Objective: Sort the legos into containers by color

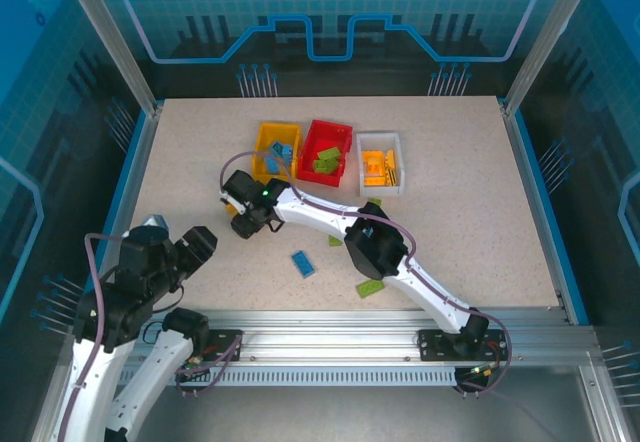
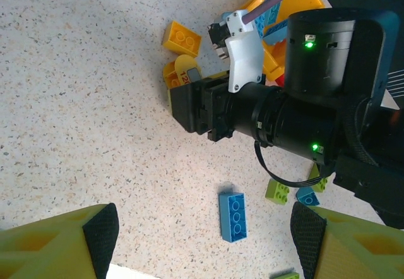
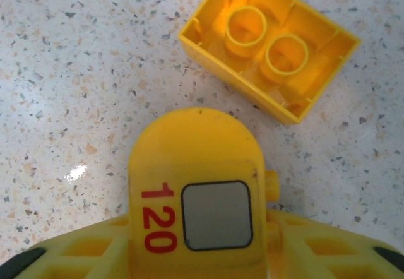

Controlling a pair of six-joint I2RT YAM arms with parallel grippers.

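Three bins stand in a row beyond the right gripper, each already holding part of its colour: the yellow bin has blue bricks, the red bin green ones, and the white bin yellow-orange ones. Sorting looks well begun but not done, since several pieces lie loose on the table. Item: a yellow rounded piece marked 120 sits between the right gripper's fingers, which flank it closely on both sides. Whether they are pressing on it or only around it cannot be told. Item: a yellow brick lies hollow side up, just ahead of that gripper and slightly to one side, apart from the rounded piece. Item: a long blue brick lies flat, hollow side up, just ahead of the gap between the left gripper's fingers. The left gripper hangs above the table with its jaws wide apart and nothing in them. Item: a small green brick and a small blue brick lie side by side under the right arm's forearm, further ahead of the left gripper. Item: a green brick lies behind the right gripper, near that arm's elbow. Remaining work, as judged: two yellow pieces for the white bin, the blues for the yellow bin, and the greens for the red bin.
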